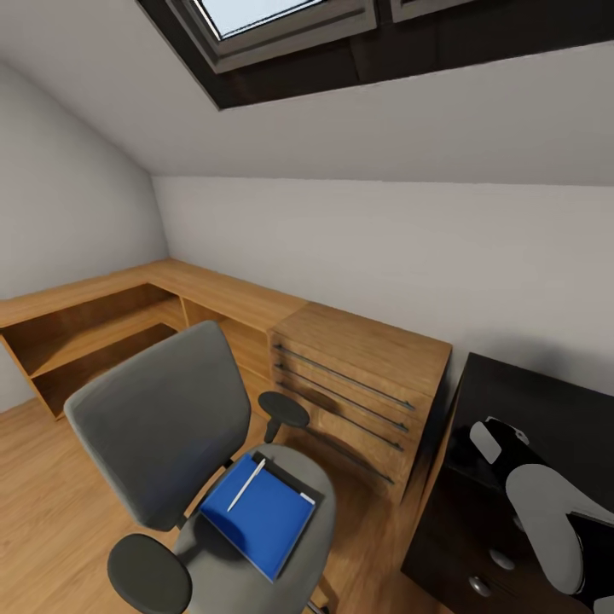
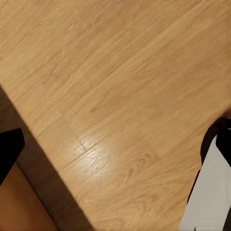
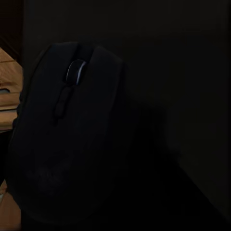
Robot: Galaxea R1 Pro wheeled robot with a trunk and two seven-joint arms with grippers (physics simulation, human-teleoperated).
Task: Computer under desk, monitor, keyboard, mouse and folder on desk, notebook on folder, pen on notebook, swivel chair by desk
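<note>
The grey swivel chair (image 1: 162, 418) stands on the wooden floor at the lower left of the head view. The bright blue folder (image 1: 264, 516) lies on its seat, with the pale pen (image 1: 246, 484) on top. A thin dark-grey edge of the notebook (image 1: 294, 477) shows along the folder's far side. The black-topped desk (image 1: 554, 401) is at the right. My right gripper (image 1: 477, 443) hovers over the desk's near corner, shut on the black mouse (image 3: 67, 134). My left gripper (image 2: 114, 147) is open over bare floorboards.
A wooden chest of drawers (image 1: 358, 384) stands between the chair and the desk. Low wooden shelving (image 1: 102, 333) runs along the far-left walls. The desk's black drawer unit (image 1: 460, 546) is below my right arm. A dark-framed skylight (image 1: 273, 17) is overhead.
</note>
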